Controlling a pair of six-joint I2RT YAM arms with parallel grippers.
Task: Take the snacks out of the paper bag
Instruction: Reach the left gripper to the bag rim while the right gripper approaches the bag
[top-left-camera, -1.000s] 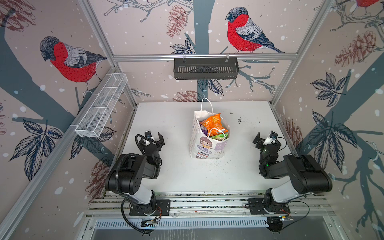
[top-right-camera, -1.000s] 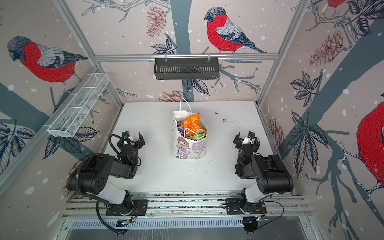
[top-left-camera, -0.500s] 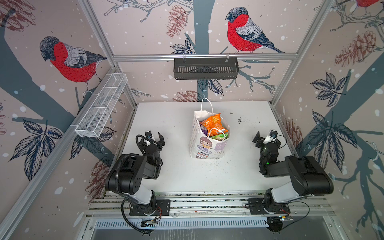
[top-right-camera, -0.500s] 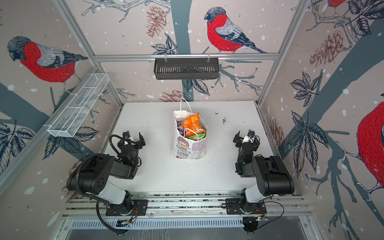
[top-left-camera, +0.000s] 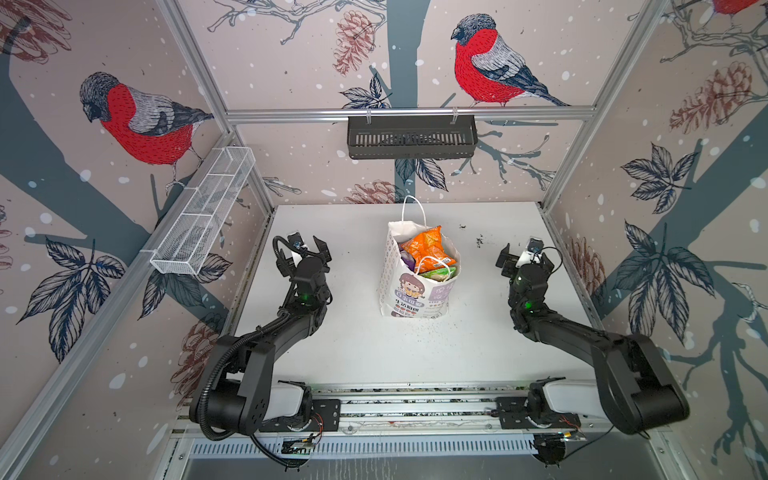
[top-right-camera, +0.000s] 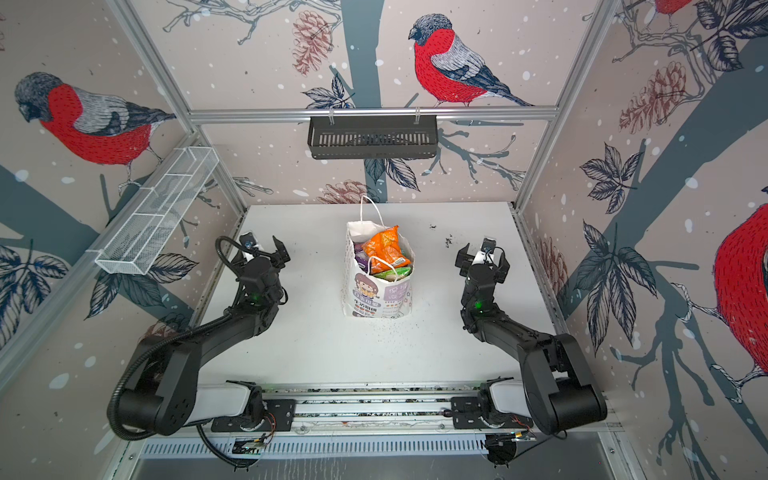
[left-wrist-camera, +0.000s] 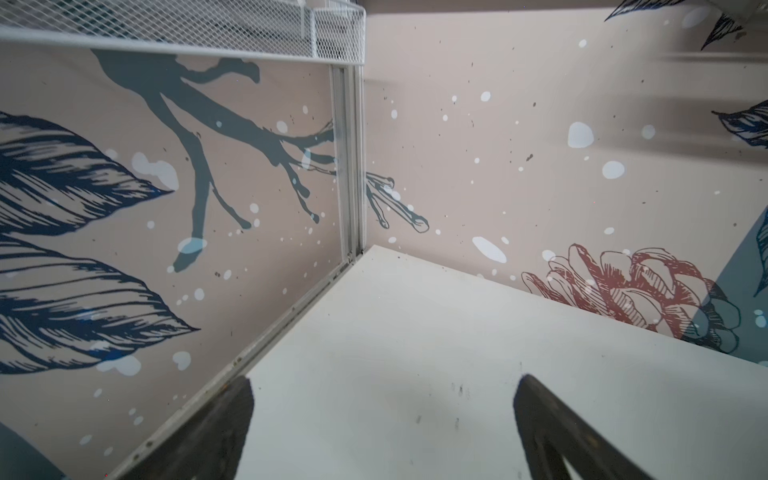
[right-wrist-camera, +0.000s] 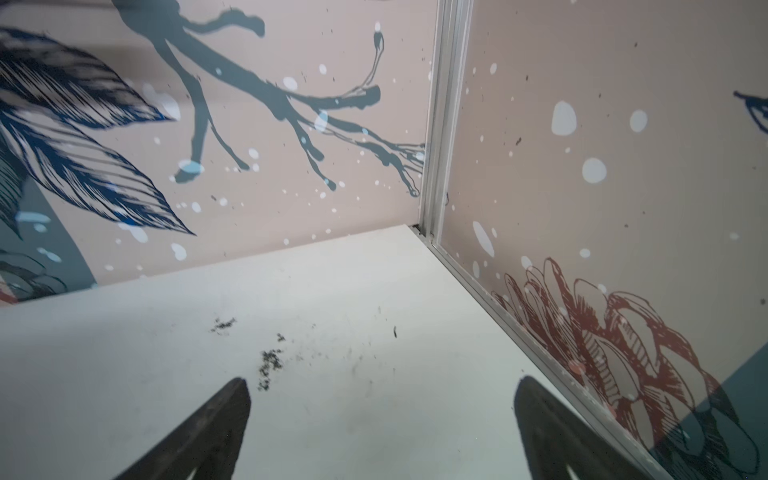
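Nearest, an aluminium rail (top-left-camera: 415, 405) runs along the front edge and carries both arm bases. From it the left arm (top-left-camera: 266, 340) and right arm (top-left-camera: 582, 336) reach over the white desk (top-left-camera: 353, 353), each well apart from the bag. The left fingers (left-wrist-camera: 224, 428) are spread wide with nothing between them, pointing at the far left corner. The right fingers (right-wrist-camera: 212, 428) are spread just as wide and hold nothing, aimed at the far right corner.

Mid-desk, between the arms, the paper bag (top-left-camera: 411, 291) stands upright with its mouth open. The snacks are inside it: an orange packet (top-left-camera: 428, 247) sticks up highest, a green packet (top-left-camera: 438, 273) sits nearer, and a purple one (top-left-camera: 408, 261) shows beside it. One cord handle (top-left-camera: 434, 262) droops across them.

Dark crumbs (right-wrist-camera: 270, 361) dot the desk past the right fingers. A white mesh basket (top-left-camera: 203, 216) hangs on the left wall and a black basket (top-left-camera: 411, 137) on the far wall, both walls papered with bullfinches (top-left-camera: 486, 62), branches and pine cones.
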